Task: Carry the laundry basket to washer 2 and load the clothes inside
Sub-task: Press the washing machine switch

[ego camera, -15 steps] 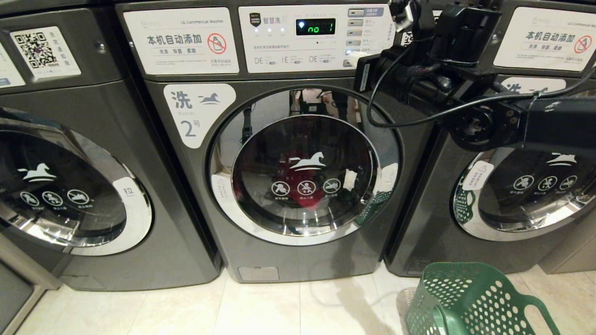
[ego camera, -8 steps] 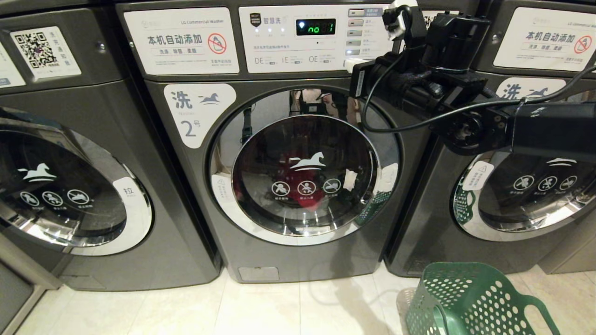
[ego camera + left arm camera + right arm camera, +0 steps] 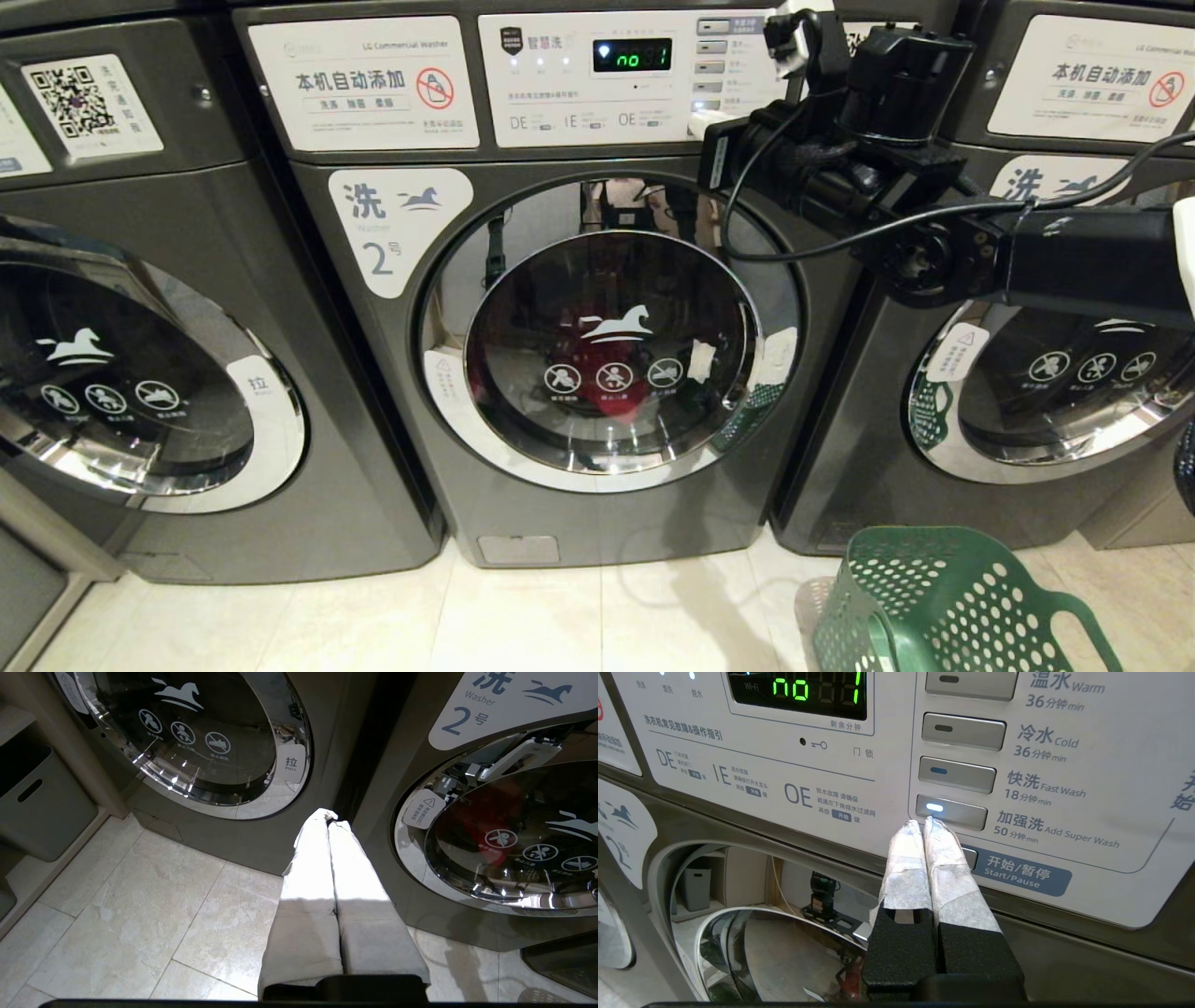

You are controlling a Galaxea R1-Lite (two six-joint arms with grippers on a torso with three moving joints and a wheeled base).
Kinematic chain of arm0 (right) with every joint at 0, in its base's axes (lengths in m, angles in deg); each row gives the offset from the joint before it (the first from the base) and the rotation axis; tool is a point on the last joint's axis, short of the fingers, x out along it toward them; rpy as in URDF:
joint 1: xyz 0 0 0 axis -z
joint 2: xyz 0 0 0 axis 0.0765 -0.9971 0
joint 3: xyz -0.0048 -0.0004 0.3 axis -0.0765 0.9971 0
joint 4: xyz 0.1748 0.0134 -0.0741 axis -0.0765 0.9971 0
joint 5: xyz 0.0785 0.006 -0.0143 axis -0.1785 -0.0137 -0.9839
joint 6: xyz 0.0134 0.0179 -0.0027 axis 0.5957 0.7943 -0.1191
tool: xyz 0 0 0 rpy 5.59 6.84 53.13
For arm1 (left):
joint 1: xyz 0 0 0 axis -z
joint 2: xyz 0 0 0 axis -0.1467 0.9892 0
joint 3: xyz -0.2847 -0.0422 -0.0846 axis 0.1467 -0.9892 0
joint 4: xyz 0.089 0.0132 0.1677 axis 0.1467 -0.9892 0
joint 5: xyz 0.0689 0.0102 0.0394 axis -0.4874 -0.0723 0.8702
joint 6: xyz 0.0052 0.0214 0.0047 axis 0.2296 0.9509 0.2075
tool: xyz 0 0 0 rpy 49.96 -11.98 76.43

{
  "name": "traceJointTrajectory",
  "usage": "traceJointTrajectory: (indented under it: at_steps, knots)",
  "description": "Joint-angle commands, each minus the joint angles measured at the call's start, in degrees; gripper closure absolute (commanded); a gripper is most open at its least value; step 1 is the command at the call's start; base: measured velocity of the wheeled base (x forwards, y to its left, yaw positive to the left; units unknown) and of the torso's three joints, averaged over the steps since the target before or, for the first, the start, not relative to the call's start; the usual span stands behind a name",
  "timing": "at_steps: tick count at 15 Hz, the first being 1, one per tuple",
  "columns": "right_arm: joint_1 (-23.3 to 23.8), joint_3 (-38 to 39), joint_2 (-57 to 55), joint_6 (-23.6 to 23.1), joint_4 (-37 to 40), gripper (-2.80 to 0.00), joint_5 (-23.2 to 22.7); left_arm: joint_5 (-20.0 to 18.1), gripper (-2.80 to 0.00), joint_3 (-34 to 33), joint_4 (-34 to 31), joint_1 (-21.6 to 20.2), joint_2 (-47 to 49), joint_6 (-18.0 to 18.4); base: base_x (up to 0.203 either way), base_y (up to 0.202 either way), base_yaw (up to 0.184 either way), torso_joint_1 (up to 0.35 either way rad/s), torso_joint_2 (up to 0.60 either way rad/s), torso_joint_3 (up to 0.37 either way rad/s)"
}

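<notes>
Washer 2 (image 3: 397, 229) stands in the middle with its round door (image 3: 611, 350) closed; something red (image 3: 597, 350) shows behind the glass. My right arm reaches in from the right to its control panel. The right gripper (image 3: 923, 823) is shut, and its white-wrapped fingertips rest at the lower edge of the lit "Add Super Wash" button (image 3: 959, 813). In the head view the right gripper (image 3: 702, 121) is at the panel's button column. The green laundry basket (image 3: 934, 597) stands on the floor at lower right. My left gripper (image 3: 328, 817) hangs shut and empty above the floor, level with the gap beside washer 2 (image 3: 495, 704).
Alike washers stand on either side, one on the left (image 3: 140, 373) and one on the right (image 3: 1046, 392). The display (image 3: 798, 690) shows green characters. The Start/Pause button (image 3: 1017, 870) lies just below the fingertips. A grey bin (image 3: 42, 807) sits on a shelf at far left.
My right arm has shifted a little to the left along the control panel. The washers, the basket and the left arm have not moved.
</notes>
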Motion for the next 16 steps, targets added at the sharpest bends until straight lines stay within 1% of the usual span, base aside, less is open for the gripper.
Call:
traceJointTrajectory:
  at_steps: [1, 7, 9, 16]
  knots:
    - [0.4, -0.1, -0.5, -0.1, -0.2, 0.00, 0.1, 0.2, 0.00, 0.0, -0.2, 0.0, 0.2, -0.1, 0.000, 0.000, 0.000, 0.000, 0.00, 0.000]
    - [1.3, 0.5, -0.4, -0.3, 0.4, 0.00, 1.5, 0.2, 0.00, 0.1, -0.1, 0.0, 0.3, -0.1, 0.000, 0.000, 0.000, 0.000, 0.00, 0.000]
    - [1.3, 0.6, -0.4, -0.4, 0.4, 0.00, 3.4, 0.2, 0.00, 0.1, -0.1, -0.1, 0.1, -0.1, 0.000, 0.000, 0.000, 0.000, 0.00, 0.000]
    - [1.3, 1.2, 0.1, -0.8, 1.1, 0.00, 3.5, 0.2, 0.00, 0.3, -0.1, 0.0, -0.3, 0.0, 0.000, 0.000, 0.000, 0.000, 0.00, 0.000]
